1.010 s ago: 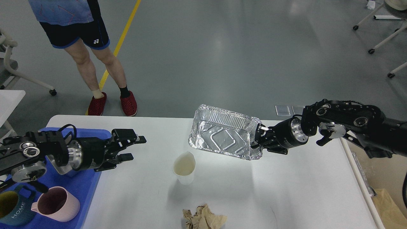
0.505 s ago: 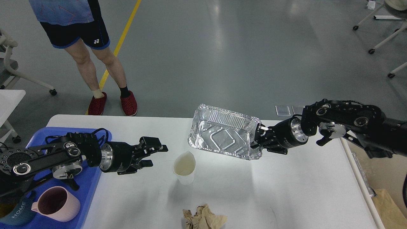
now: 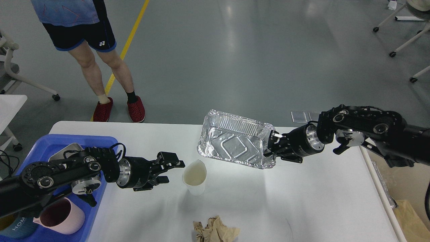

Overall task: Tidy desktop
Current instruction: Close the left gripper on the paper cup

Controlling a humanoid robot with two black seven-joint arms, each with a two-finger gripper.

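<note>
Foil, thin and crinkled, forms the tray [image 3: 235, 143] that the robot's right hand [image 3: 272, 147] pinches by one short rim, held tilted and clear above the table [image 3: 302, 201], its hollow facing the viewer. That hand is closed on the foil tray's edge; the tray juts out to the hand's left, unsupported elsewhere.

Left hand [image 3: 173, 171]: fingers parted to a moderate gap, holding nothing, just short of the paper cup [image 3: 195, 176], which stands upright immediately ahead of the fingertips and below the tray's lower corner. A crumpled brown paper [image 3: 215, 230] lies nearer the viewer, well apart from both hands. Behind the left hand and under its forearm sits the blue tray [image 3: 43, 143] with a pink cup [image 3: 63, 215] and a teal mug [image 3: 15, 225].

The table itself, white and smooth, spreads beneath both hands and carries everything above.

Judgement on handling: the foil tray looks very light but dents easily, and a rim pinch could bend it, so slow carriage is advised. The paper cup appears light, soft-walled and easily tipped; its rim is already deformed to a point. Grip at mid-wall, gently, from the side. Contents cannot be determined. The brown paper should compress freely under any grasp
</note>
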